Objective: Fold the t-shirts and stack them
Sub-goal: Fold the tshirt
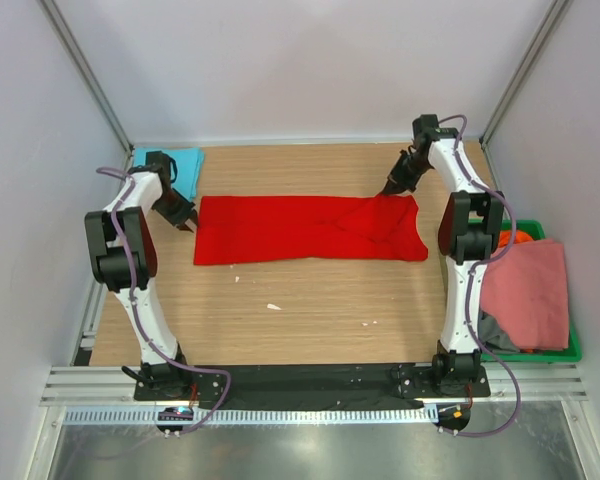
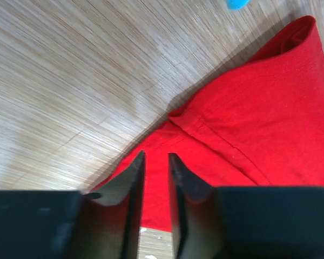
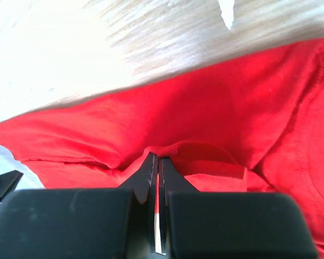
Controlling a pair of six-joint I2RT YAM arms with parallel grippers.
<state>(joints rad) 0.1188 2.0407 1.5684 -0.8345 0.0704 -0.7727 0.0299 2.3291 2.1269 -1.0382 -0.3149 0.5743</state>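
Red t-shirt (image 1: pixel 310 230) lay stretched lengthwise across the middle of the wooden table (image 1: pixel 310 310), apparently already narrowed into a long band, so the step in hand looked like the cross fold. The right gripper (image 3: pixel 157 162) had its jaws pressed together on a raised pinch of cloth at the shirt's far right edge. The left gripper (image 2: pixel 154 162) hung over the shirt's left end, its 2 fingers a narrow slit apart and gripping nothing.

The next move probably called for the right gripper to open and let go of the cloth.

A turquoise t-shirt (image 1: pixel 180 158) sat in the far left corner, just behind the left arm. A green crate (image 1: pixel 570 350) beside the right arm held salmon pink (image 1: pixel 528 290), orange (image 1: pixel 510 238) and dark grey (image 1: pixel 492 335) tees. Neither seemed to block the fold.
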